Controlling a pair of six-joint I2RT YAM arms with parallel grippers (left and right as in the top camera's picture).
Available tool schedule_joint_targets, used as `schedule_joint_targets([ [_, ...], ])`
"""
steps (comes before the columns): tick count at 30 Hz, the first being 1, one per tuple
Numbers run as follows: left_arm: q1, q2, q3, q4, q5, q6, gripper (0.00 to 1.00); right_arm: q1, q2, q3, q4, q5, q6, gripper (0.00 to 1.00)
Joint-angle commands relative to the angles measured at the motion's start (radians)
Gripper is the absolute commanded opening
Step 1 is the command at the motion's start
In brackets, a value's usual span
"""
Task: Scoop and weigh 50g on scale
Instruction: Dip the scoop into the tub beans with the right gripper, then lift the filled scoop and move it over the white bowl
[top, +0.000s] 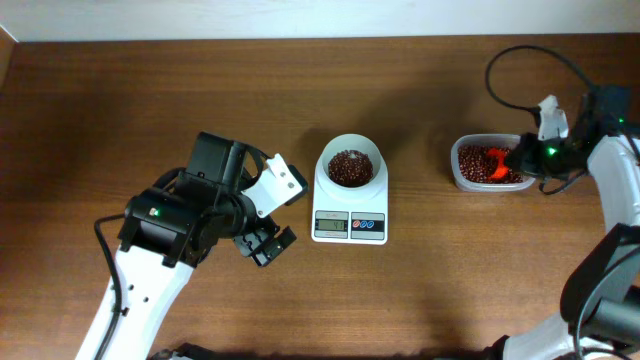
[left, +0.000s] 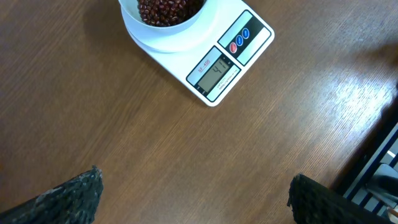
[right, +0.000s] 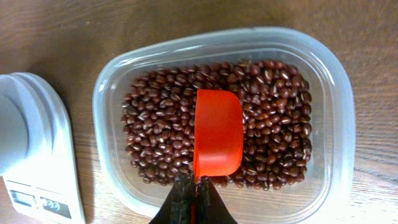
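Scale (left: 205, 53) digits readable; left hand (left: 196, 205) wide, right hand (right: 193, 202) pinches orange scoop (right: 217, 134).

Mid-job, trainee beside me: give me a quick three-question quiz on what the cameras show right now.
1. True or false: the bowl on the scale already holds beans.
2. Where is the orange scoop? A) over the bowl B) at the tub of beans C) lying on the bare table
3. Fill in: the ____ arm's jaws stand wide open, holding nothing.
Key: 1 true; 2 B; 3 left.
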Motion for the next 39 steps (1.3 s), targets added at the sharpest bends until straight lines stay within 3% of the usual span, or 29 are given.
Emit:
schedule_joint_targets([
  [1, 0.003, -0.002, 0.013, 0.001, 0.018, 0.016, 0.99, -0.025, 0.063, -0.003, 0.0, -0.129, 0.008, 0.04],
  [7, 0.003, -0.002, 0.013, 0.001, 0.018, 0.016, 0.99, -0.026, 0.088, -0.003, -0.003, -0.231, -0.003, 0.04],
  [21, 0.003, -0.002, 0.013, 0.001, 0.018, 0.016, 0.99, -0.272, 0.088, -0.003, -0.033, -0.584, -0.083, 0.04],
  [39, 0.003, -0.002, 0.013, 0.001, 0.018, 0.016, 0.99, -0.22, 0.088, -0.003, -0.064, -0.773, -0.105, 0.04],
])
